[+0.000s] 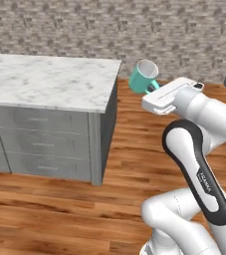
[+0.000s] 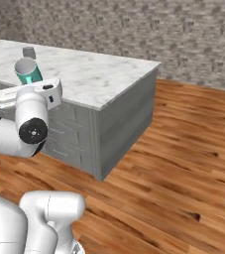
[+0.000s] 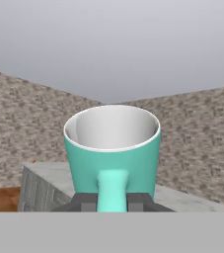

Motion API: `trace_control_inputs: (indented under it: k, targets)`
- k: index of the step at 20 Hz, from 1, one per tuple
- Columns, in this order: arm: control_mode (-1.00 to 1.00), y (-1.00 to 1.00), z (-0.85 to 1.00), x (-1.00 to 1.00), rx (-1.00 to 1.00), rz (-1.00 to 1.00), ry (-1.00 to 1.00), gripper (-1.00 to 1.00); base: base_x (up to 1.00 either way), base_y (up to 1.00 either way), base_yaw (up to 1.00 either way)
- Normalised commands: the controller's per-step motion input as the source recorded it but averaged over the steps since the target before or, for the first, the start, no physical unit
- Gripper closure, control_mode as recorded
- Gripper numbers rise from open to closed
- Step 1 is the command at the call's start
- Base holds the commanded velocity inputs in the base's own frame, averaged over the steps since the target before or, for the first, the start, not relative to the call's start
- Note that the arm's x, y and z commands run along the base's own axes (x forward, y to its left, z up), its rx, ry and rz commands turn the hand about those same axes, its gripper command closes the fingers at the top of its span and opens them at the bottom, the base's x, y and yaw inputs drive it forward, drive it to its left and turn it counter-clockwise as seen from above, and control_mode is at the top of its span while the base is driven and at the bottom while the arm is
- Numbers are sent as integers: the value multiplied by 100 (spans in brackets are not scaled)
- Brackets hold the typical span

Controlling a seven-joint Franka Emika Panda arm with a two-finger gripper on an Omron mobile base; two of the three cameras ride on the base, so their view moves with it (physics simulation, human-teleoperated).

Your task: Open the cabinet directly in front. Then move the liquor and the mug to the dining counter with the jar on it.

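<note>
Hand view first: our gripper (image 3: 112,201) is clamped on the handle of the mug (image 3: 112,153), which we carry upright in the air. From the left base view, the mug (image 1: 143,77) hangs just off the right end of the dining counter (image 1: 45,82), above the wooden floor (image 1: 59,214). From the right base view, the jar (image 2: 29,52) stands near the counter's far edge, behind the mug, before the stone wall (image 2: 134,30).

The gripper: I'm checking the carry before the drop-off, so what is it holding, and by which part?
The gripper holds the teal mug, shut on its loop handle.
</note>
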Motion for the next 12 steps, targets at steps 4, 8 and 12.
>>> trace_control_inputs:
  k: [4, 8, 12]
  targets:
    - [100, 0, 0, 0, 0, 0, 0, 100, 40, 15, 0]
    - [100, 0, 0, 0, 0, 0, 0, 100, 100, 62, -5]
    - [100, 0, 0, 0, 0, 0, 0, 100, 100, 81, -5]
